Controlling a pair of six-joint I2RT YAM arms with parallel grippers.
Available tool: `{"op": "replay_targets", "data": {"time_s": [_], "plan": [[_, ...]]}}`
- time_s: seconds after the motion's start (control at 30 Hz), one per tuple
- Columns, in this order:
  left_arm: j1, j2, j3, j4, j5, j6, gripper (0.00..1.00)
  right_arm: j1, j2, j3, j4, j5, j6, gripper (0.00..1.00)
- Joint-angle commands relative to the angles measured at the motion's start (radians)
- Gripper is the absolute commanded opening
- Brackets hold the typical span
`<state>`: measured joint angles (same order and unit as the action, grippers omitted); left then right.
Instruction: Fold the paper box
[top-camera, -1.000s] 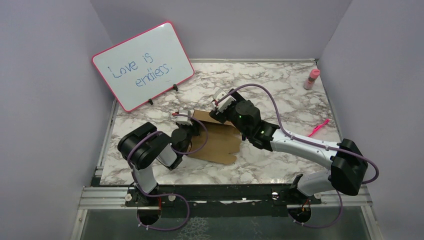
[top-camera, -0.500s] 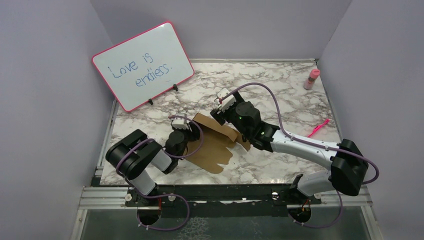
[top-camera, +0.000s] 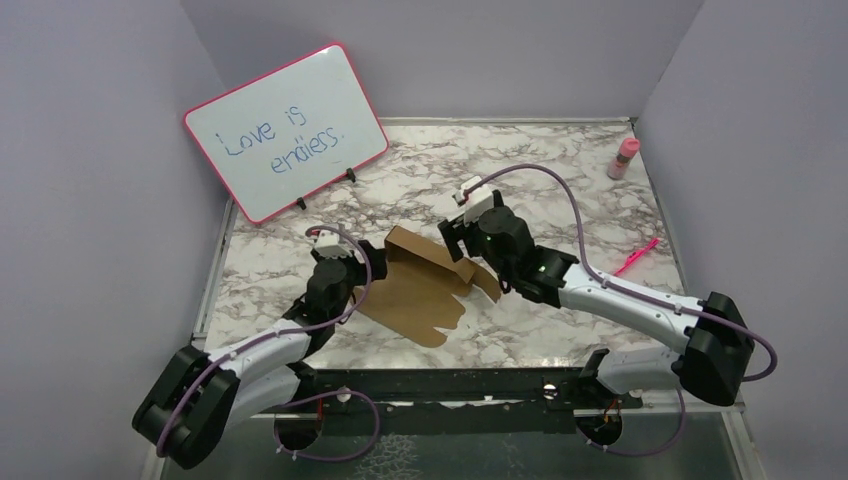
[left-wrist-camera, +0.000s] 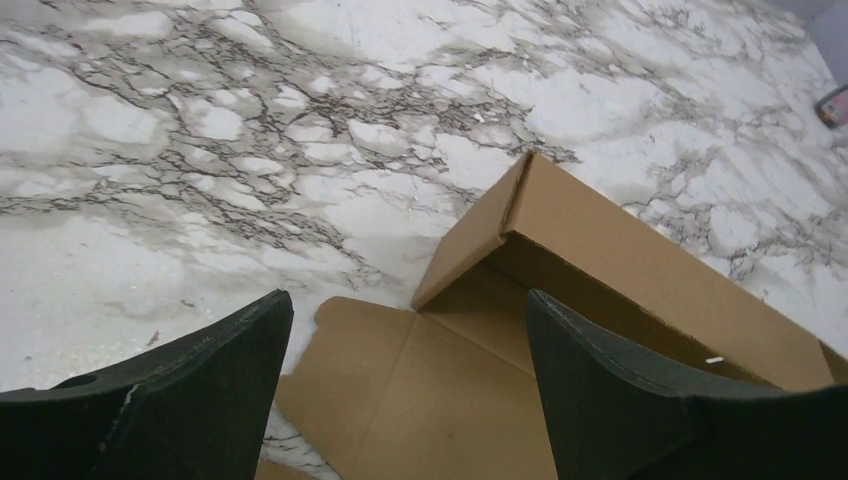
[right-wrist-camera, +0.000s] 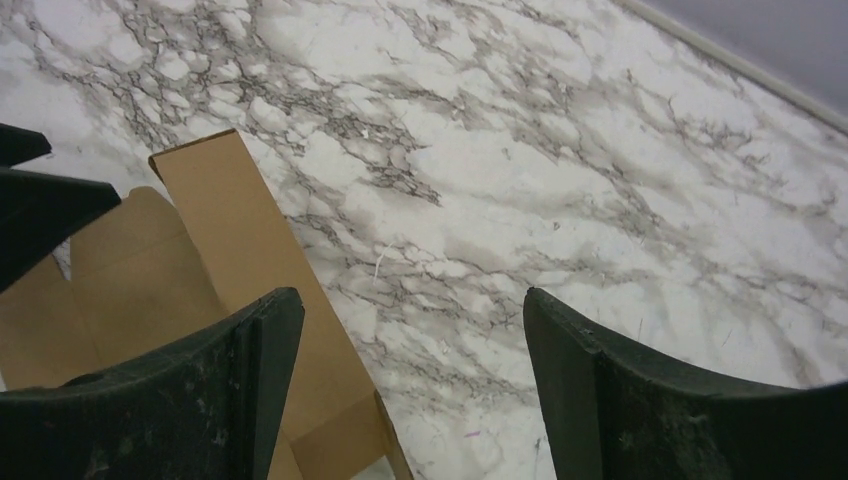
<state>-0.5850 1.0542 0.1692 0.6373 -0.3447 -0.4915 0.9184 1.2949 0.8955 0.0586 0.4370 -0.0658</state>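
The partly folded paper box (top-camera: 420, 285) lay mid-table (top-camera: 560, 190), its far wall raised, between the left tool (left-wrist-camera: 407, 300) and right tool (right-wrist-camera: 412, 292), both spread open and empty; next, a flat flap apparently needed gripping.

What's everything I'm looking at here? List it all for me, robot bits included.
table: one, white marble with grey veins, under everything
paper box: one, brown, middle of the table, partly folded with one side panel raised
whiteboard: one, white with a pink frame, reads "Love is endless.", propped at the far left
bottle: one, pink, far right corner
pen: one, pink, right edge of the table
left gripper: one, black, open, at the box's left side
right gripper: one, black, open, over the box's far right end
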Motion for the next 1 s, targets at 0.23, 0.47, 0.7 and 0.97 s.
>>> {"op": "replay_targets", "data": {"time_s": [0.23, 0.47, 0.7, 0.97], "plan": [[0.209, -0.01, 0.222, -0.287, 0.305, -0.168, 0.88, -0.015, -0.088, -0.016, -0.318, 0.021, 0.466, 0.85], [0.217, 0.154, 0.342, -0.286, 0.394, -0.172, 0.88, -0.015, -0.157, -0.126, -0.252, -0.043, 0.605, 0.78], [0.217, 0.239, 0.383, -0.289, 0.447, -0.161, 0.86, -0.015, -0.171, -0.135, -0.238, -0.129, 0.609, 0.75], [0.217, 0.29, 0.405, -0.288, 0.499, -0.166, 0.77, -0.015, -0.127, -0.15, -0.189, -0.245, 0.686, 0.69]]}}
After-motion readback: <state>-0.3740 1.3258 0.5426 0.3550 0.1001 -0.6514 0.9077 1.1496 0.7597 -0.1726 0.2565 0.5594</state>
